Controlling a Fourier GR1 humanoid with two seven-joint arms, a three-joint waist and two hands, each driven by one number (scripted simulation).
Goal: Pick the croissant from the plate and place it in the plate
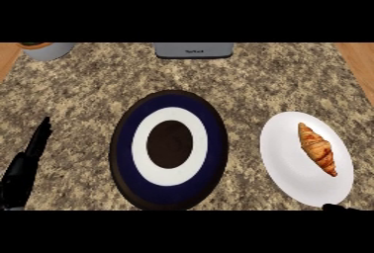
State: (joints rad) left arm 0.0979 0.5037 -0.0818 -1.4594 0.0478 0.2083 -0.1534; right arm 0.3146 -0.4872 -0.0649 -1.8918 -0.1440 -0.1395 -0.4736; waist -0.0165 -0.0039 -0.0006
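The task has not visibly begun. The croissant (318, 148) lies on the white plate (288, 165) at the right of the tabletop (87, 89), set at a slant with one tip toward the far side and the other toward the near right rim, and nothing touches it. The blue plate (124, 148), ringed in white with a dark centre, sits just left of the white one and has nothing on it; it appears to be the target. The left robot hand (25, 163) rests at the lower left edge of the view, fingers straight and holding nothing, well apart from both plates. Of the right robot hand (337, 207) only a black sliver shows at the lower edge, just beside the near rim of the white plate; whether it is wide or narrow cannot be told. By this reading, the whole job is left: reach, grasp, lift, carry leftward and set down. As for writing, a grey appliance (194, 49) at the far edge bears a small dark mark that may be a brand, too small to read. A grey pot (45, 49) in the far left corner shows no label.
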